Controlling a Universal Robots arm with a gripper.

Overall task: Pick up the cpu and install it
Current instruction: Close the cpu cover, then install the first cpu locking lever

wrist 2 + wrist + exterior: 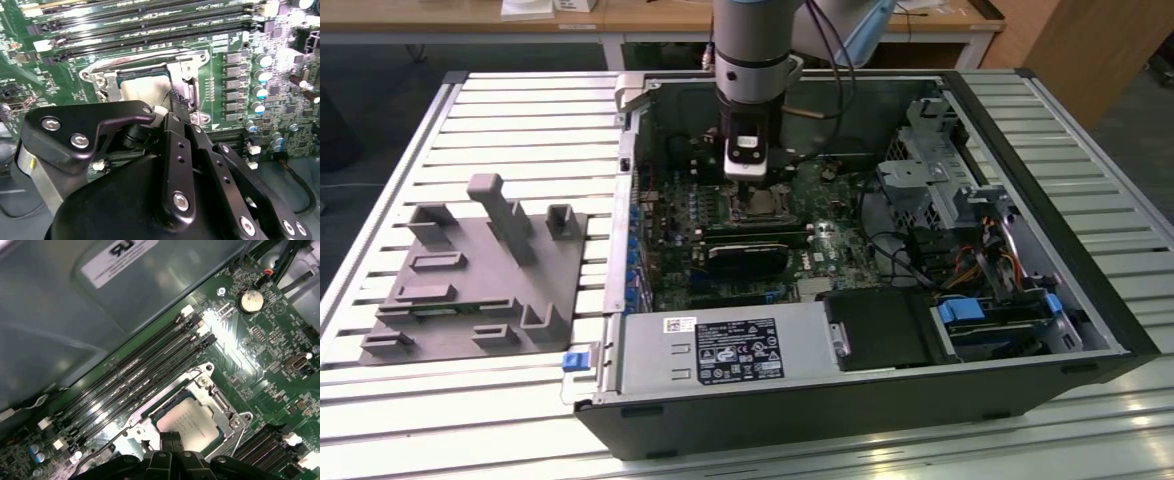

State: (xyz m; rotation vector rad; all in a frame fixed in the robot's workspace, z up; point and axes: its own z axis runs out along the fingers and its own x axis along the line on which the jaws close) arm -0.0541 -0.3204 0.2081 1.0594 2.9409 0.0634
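The cpu (193, 423), a flat square chip with a pale silver top, lies inside the metal-framed socket (226, 415) on the green motherboard (270, 347). In the second wrist view the cpu (142, 91) sits in the same socket (192, 65). My gripper (173, 439) hangs straight down over the socket, its two black fingertips (166, 440) pressed together at the chip's edge. They look shut, with nothing between them. In the exterior view the gripper (744, 186) stands just above the socket (755, 207) inside the open computer case (1067, 290).
Several memory slots (145, 372) run along one side of the socket. A coin battery (249, 300) and capacitors (261, 76) sit nearby. Drive cages and cables (961, 250) fill the case's right side in the exterior view; a grey fixture plate (474, 270) lies to its left.
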